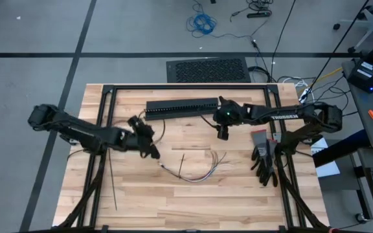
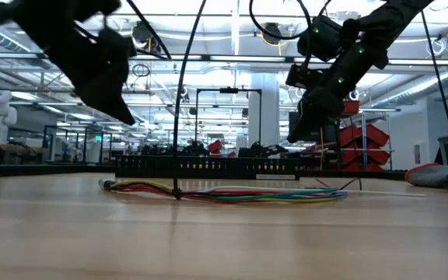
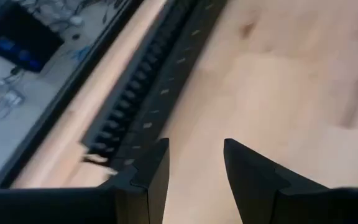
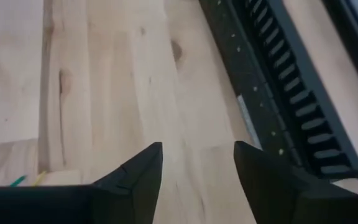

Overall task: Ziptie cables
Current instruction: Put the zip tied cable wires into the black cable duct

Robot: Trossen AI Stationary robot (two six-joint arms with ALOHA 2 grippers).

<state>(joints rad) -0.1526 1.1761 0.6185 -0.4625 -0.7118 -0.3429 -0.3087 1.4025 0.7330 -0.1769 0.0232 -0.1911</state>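
- The cables [image 1: 196, 169] lie loose on the bench [image 1: 173, 200] near its middle, a little toward the front edge, with splayed ends pointing toward the right edge; in the low view they show as a flat streak of red, green, yellow and blue wires [image 2: 232, 192].
- One ziptie lies near the left edge, running toward the front edge; another thin dark strip [image 1: 182, 165] crosses the cables.
- The left gripper [image 1: 153, 150] hangs above the bench left of the middle, just beside the near end of the cables but clear of them. Its fingers [image 3: 148, 180] stand parted with bare wood between them, and they hold nothing.
- The right gripper [image 1: 223, 134] hangs above the bench toward the back edge, right of the middle. Its fingers [image 4: 135, 180] are likewise spread and empty.
- A long black slotted duct [image 1: 181, 107] lies along the back edge, between the two arms; both wrist views look onto it [image 3: 142, 106] [image 4: 278, 106].
- A thin dark wire loops from the left gripper toward the duct.
- A pair of black gloves [image 1: 264, 158] lies near the right edge, beside the right arm.
- A black frame [image 1: 102, 116] runs round the bench.
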